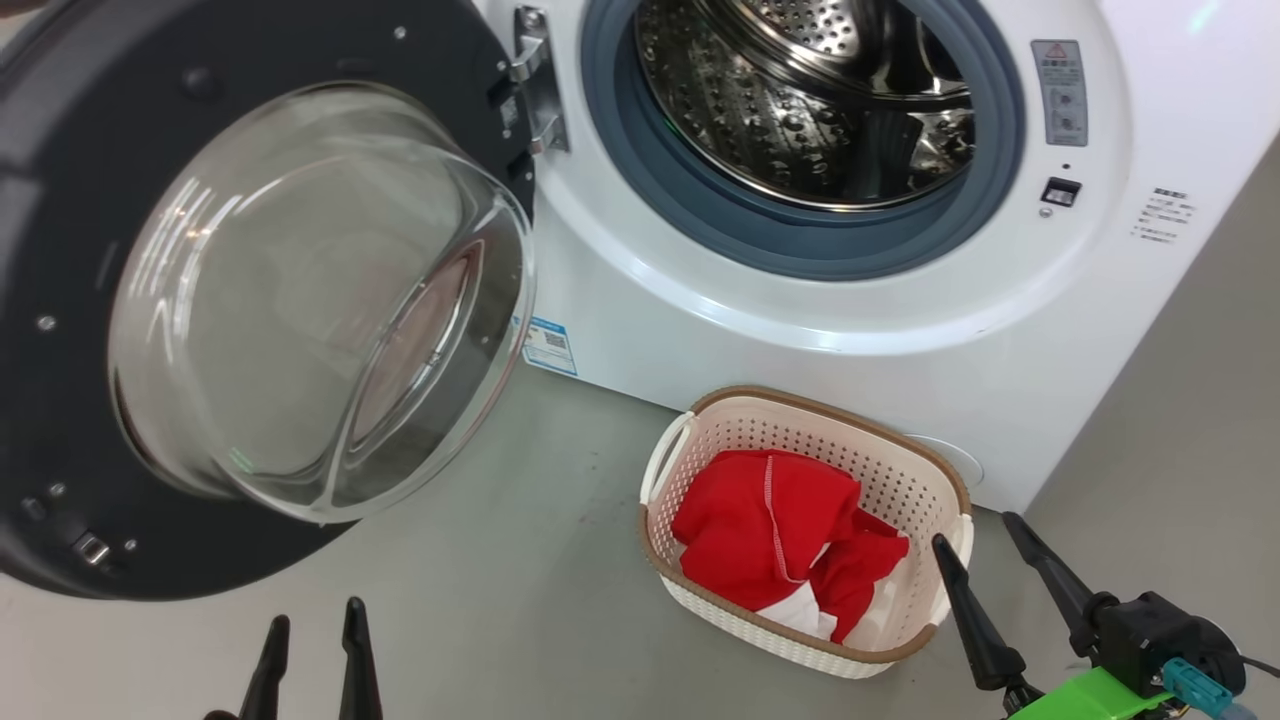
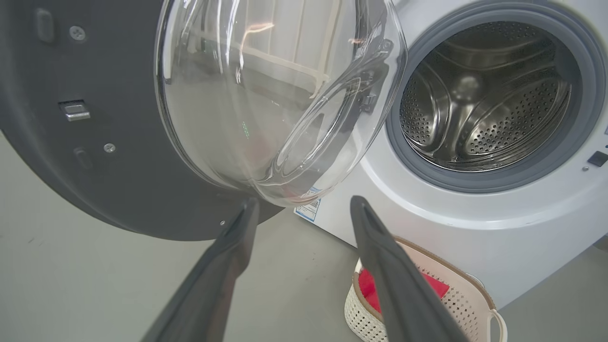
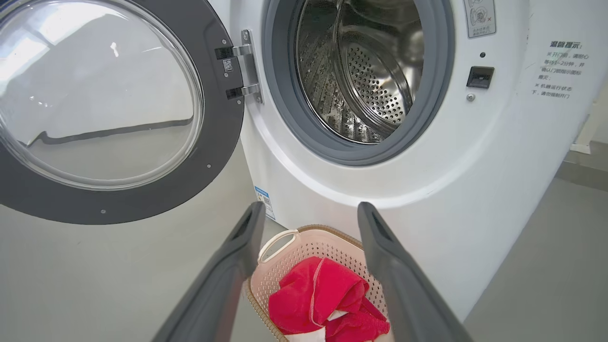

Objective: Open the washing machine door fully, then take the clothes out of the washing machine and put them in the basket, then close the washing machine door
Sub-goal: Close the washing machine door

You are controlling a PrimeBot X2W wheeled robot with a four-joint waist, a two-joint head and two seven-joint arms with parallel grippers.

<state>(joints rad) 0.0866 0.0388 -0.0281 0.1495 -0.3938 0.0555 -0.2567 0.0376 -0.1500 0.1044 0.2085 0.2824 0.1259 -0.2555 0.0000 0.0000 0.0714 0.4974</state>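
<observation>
Washing machine door [image 1: 60, 300] was pictured open | clothes [image 1: 760, 520] basketed | left gripper [image 1: 311, 614], right gripper [image 1: 975, 530] spread, empty | glass [image 1: 300, 300] could be clipped by left gripper

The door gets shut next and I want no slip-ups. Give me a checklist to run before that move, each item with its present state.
1. Drum free of laundry: ok, as far as its visible inside goes.
2. Clothes in the basket: ok, the red bundle lies inside.
3. Left gripper open and empty: ok.
4. Right gripper open and empty: ok.
5. Nothing draped over the rubber ring: ok.
6. Door swing clears the basket: cannot tell; the basket stands on the floor close before the washing machine.
</observation>
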